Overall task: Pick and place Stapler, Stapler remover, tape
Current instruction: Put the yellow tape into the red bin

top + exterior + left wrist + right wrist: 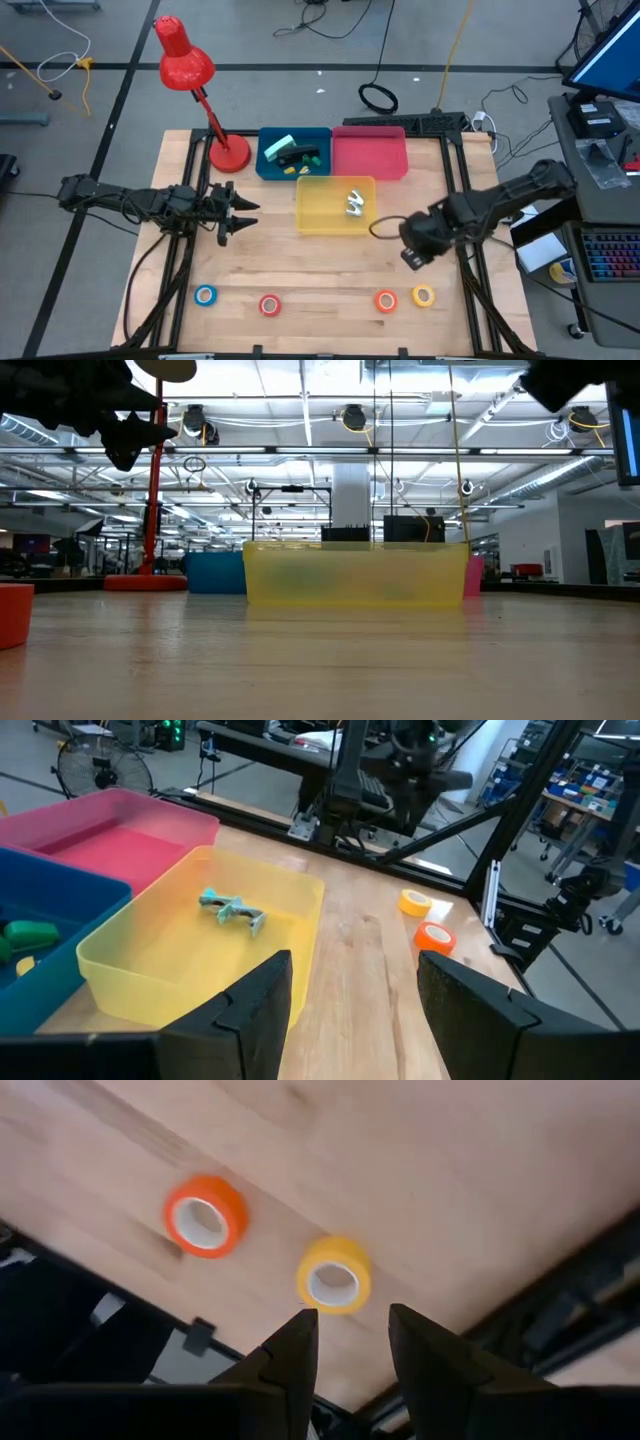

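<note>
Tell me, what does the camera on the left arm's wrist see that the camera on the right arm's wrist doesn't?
Only the left wrist view shows the yellow bin holding a small metal tool, the pink bin, a corner of the blue bin, and the open left gripper. Only the right wrist view shows the open right gripper above the table edge. Both show the orange tape and yellow tape on the wooden table.

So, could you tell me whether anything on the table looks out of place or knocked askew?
Nothing stands out. The four tape rolls, blue, red, orange and yellow, lie flat in a row, and the three bins sit square and upright.
</note>
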Tool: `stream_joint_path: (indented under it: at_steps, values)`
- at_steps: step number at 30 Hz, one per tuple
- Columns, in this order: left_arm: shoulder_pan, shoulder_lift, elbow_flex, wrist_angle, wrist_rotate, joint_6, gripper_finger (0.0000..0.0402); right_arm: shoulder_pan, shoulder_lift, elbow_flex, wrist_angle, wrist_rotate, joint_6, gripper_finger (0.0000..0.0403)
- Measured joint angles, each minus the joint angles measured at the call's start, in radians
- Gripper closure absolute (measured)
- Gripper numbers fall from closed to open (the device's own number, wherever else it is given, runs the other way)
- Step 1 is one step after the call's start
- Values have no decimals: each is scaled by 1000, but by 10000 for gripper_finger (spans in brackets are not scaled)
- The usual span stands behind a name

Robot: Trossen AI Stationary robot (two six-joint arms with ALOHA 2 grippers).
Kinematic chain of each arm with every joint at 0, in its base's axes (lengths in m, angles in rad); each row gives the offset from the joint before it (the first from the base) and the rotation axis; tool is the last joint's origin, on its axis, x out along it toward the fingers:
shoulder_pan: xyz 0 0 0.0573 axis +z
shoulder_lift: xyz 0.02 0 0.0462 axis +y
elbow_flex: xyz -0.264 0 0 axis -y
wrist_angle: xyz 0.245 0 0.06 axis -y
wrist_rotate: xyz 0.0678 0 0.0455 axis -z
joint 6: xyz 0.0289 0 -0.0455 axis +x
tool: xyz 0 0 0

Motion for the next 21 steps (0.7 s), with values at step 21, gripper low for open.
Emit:
stream_joint_path:
  at_steps: [21]
  values:
    - [0,0,0,-3,-1,-15,186,268,-1,-418,614,-3,456,287]
